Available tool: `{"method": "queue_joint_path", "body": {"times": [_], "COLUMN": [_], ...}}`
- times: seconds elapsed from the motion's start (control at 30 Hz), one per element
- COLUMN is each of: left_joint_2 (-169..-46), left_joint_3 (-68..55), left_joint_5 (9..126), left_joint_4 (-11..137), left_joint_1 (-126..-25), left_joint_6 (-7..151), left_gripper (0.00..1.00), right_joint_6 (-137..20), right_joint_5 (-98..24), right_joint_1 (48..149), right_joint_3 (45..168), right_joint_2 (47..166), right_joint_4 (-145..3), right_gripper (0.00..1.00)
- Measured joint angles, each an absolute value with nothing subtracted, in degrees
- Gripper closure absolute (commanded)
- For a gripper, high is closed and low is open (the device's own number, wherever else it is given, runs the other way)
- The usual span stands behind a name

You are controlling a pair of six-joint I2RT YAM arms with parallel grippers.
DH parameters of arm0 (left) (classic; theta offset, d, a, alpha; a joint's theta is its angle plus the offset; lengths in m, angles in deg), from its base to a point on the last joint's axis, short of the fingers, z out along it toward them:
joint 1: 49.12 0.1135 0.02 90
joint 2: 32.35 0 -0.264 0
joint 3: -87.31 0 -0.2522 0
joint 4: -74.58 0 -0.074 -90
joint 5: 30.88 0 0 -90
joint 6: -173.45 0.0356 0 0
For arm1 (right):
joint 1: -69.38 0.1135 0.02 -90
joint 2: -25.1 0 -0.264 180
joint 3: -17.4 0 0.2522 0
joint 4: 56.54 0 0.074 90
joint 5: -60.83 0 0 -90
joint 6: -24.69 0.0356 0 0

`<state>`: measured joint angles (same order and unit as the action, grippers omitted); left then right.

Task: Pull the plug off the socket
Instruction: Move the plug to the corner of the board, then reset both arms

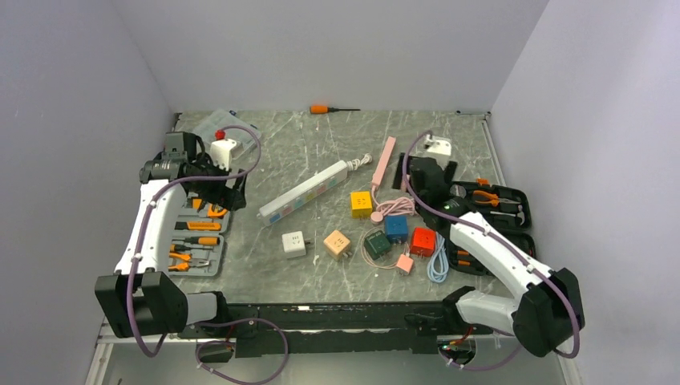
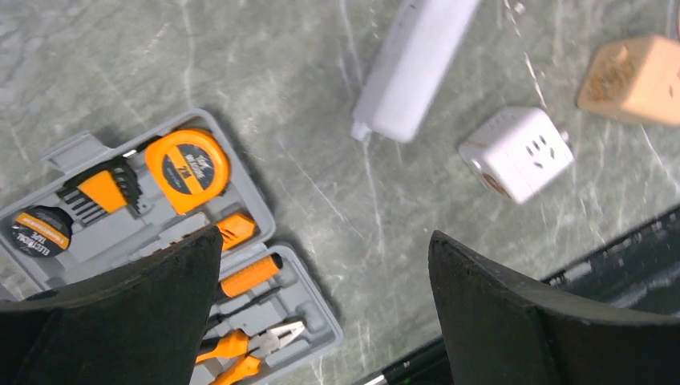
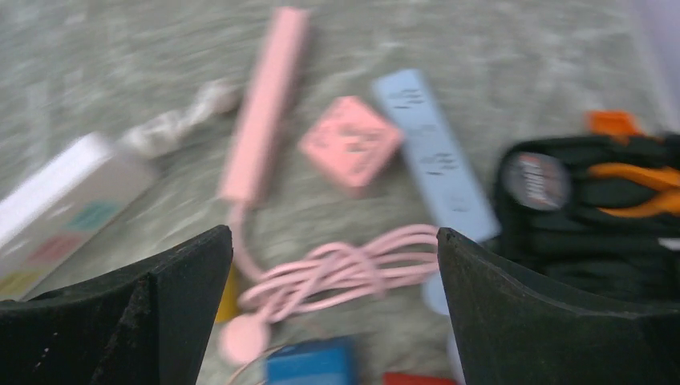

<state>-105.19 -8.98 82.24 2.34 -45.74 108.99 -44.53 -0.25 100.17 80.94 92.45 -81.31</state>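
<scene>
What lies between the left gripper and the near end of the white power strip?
Only bare table, seen in the left wrist view between the left gripper and the power strip.

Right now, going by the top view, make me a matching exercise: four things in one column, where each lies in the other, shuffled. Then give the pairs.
Things:
1 screwdriver
2 grey tool case
3 black tool case
4 power strip

Places:
A centre
B far edge
C left side
D right side

Pairs: 1-B; 2-C; 3-D; 4-A
</scene>
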Motion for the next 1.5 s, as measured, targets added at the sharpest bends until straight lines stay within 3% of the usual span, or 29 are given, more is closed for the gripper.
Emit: {"method": "queue_joint_path", "body": {"times": [0.2,0.47,0.67,0.97,1.23,1.37,1.5], "left_joint_2": [-103.98,-99.9,-103.28,-107.74,-107.31,-108.79,-109.14], "left_joint_3": [-14.73,-25.74,-33.35,-49.2,-64.19,-69.37,-69.74], "left_joint_5": [81.93,78.11,75.05,70.15,71.22,73.17,74.72], "left_joint_4": [14.58,37.77,52.61,76.54,104.11,116.65,119.41], "left_joint_1": [-42.7,-41.26,-41.22,-41.15,-41.74,-42.05,-42.09], "left_joint_6": [101.98,94.24,91.44,91.13,89.82,90.06,90.28], "left_gripper": [0.01,0.01,0.01,0.01,0.01,0.01,0.01], "right_joint_6": [-45.71,-46.24,-47.39,-51.26,-55.83,-60.18,-63.48], "right_joint_5": [13.04,15.84,11.82,6.6,2.2,-0.6,-0.99], "right_joint_1": [88.72,70.14,69.85,69.98,71.51,74.4,77.09], "right_joint_3": [73.51,69.6,65.38,59.79,50.69,42.26,38.45], "right_joint_2": [91.34,97.37,105.87,108.06,108.67,109.31,111.1], "right_joint_4": [-75.01,-60.08,-53.9,-41.35,-25.55,-10.45,-4.15], "right_gripper": [0.0,0.0,0.0,0.0,0.0,0.0,0.0]}}
